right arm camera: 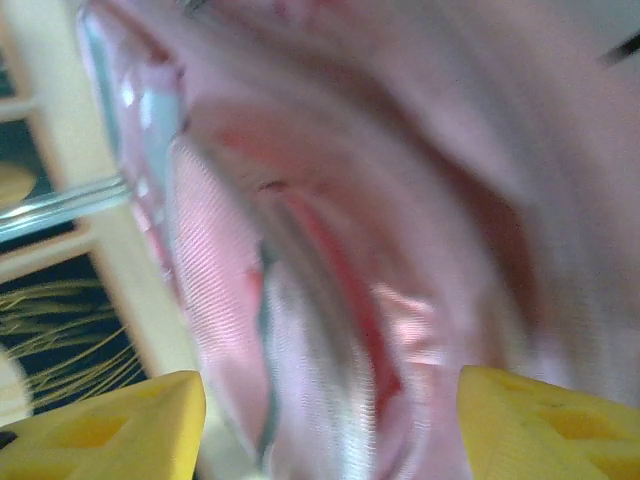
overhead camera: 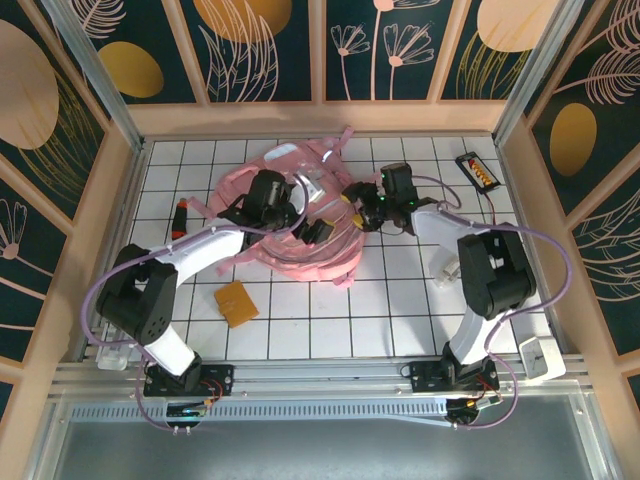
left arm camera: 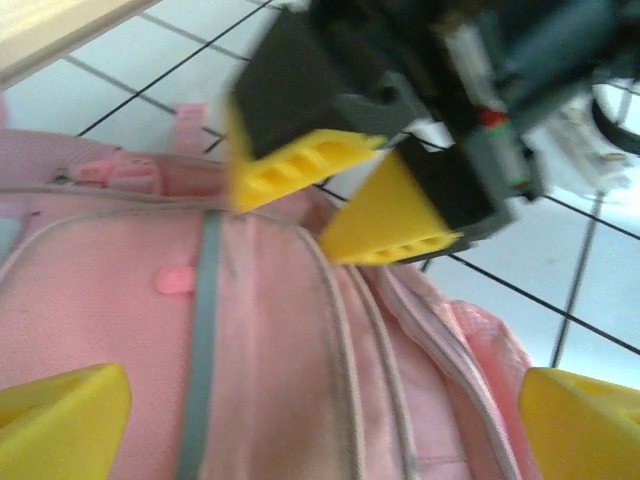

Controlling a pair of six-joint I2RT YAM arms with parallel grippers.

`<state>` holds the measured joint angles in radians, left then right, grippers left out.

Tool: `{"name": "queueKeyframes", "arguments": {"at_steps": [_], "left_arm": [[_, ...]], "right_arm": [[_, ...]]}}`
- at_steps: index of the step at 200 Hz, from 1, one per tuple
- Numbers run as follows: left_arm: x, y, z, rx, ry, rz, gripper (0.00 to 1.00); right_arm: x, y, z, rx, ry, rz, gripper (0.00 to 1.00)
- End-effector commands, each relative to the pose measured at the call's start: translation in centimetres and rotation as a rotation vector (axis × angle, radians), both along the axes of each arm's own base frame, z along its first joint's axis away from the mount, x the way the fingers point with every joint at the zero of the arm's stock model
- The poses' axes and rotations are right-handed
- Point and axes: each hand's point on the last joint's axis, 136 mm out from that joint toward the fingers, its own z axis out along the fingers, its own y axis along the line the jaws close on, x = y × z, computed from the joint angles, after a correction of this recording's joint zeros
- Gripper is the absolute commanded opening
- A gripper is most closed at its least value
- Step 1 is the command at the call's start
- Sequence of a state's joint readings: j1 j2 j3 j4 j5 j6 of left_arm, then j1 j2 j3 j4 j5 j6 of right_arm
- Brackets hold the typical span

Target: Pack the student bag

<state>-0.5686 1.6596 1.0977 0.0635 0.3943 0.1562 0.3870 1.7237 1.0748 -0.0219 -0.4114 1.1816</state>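
Student bag [left arm camera: 260, 300] lies beneath left gripper [left arm camera: 320, 420], apparently apart.

Overhead, both wrists close on student bag [left arm camera: 270, 340]

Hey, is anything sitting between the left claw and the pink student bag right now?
Nothing visible does. The left claw is open directly over the student bag, with only bare pink fabric between its fingertips. The right claw hangs by the bag's far edge, not in that gap.
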Motion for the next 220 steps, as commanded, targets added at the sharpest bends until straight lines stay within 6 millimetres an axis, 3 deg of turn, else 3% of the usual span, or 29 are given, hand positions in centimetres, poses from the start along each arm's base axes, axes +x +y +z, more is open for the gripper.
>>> {"name": "queueKeyframes", "arguments": {"at_steps": [1,10,40,60,97,140,147,154,173,192,220], "left_arm": [[2.1,-0.5,1.1,0.064,0.023,0.129,0.99],[2.7,-0.7,-0.5,0.113,0.066,0.158,0.99],[3.1,-1.6,-2.0,0.202,0.096,0.169,0.99],[2.9,-2.1,-3.0,0.250,0.113,0.173,0.99],[2.6,-2.0,-6.0,0.425,0.076,0.188,0.99],[4.8,1.1,-7.4,0.595,0.003,0.346,0.97],[4.9,1.4,-7.6,0.616,0.000,0.350,0.94],[5.2,1.5,-7.5,0.625,-0.008,0.368,0.84],[6.0,1.7,-5.9,0.593,-0.027,0.429,0.35],[6.0,0.9,-3.9,0.528,-0.021,0.431,0.01],[5.9,0.2,-2.1,0.475,0.015,0.426,0.00]], "right_arm": [[-1.4,-5.5,0.3,-0.286,-0.007,-0.100,0.69],[-1.5,-6.8,1.2,-0.322,-0.036,-0.130,0.71],[-2.2,-11.0,2.8,-0.347,-0.080,-0.225,0.72],[-2.6,-12.3,3.0,-0.315,-0.093,-0.236,0.72],[-2.7,-11.1,3.1,-0.225,-0.109,-0.174,0.71],[-2.4,-9.4,3.3,-0.156,-0.121,-0.125,0.69],[-2.3,-9.2,3.5,-0.150,-0.131,-0.116,0.69],[-2.2,-8.9,3.8,-0.144,-0.143,-0.104,0.68],[-2.5,-7.1,4.6,-0.108,-0.194,-0.017,0.65],[-3.7,-4.0,5.2,-0.037,-0.258,0.130,0.63],[-6.4,0.7,6.1,0.073,-0.400,0.365,0.58]]}}
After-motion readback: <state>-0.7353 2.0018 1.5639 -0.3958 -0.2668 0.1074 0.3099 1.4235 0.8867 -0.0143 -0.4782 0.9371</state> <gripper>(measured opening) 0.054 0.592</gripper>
